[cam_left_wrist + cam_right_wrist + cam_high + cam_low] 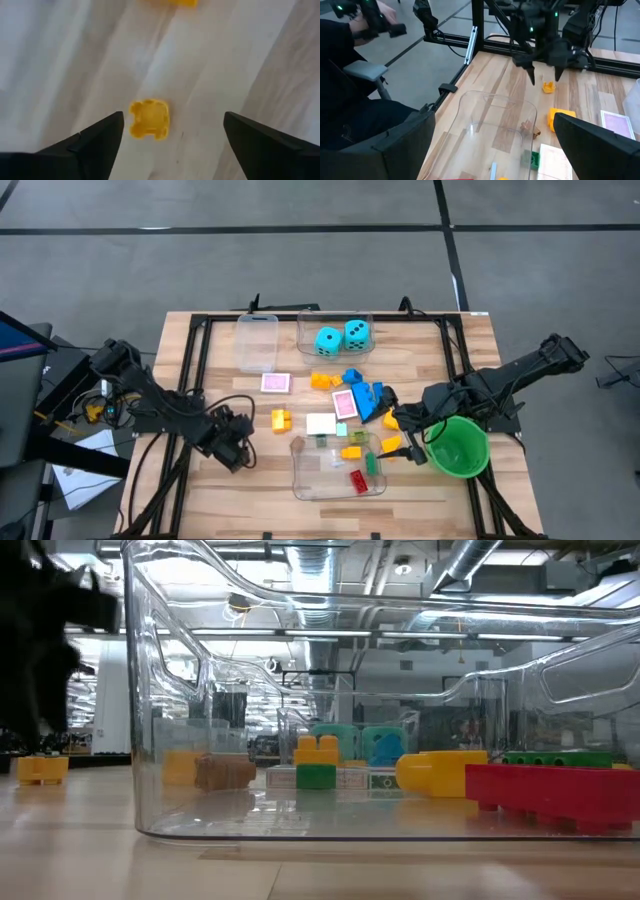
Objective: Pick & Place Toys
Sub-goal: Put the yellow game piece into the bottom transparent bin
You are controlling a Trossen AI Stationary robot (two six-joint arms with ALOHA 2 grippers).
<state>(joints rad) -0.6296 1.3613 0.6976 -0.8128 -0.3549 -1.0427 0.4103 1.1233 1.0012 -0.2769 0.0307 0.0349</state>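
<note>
One yellow brick on the table below left claw fingers.

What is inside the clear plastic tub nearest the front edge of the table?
The front clear plastic tub holds a red building brick, a green brick, a yellow brick and a small green piece. Glare on its walls may hide smaller pieces.

Two dark jointed arms, black cables, tapered black pincer fingers
</note>
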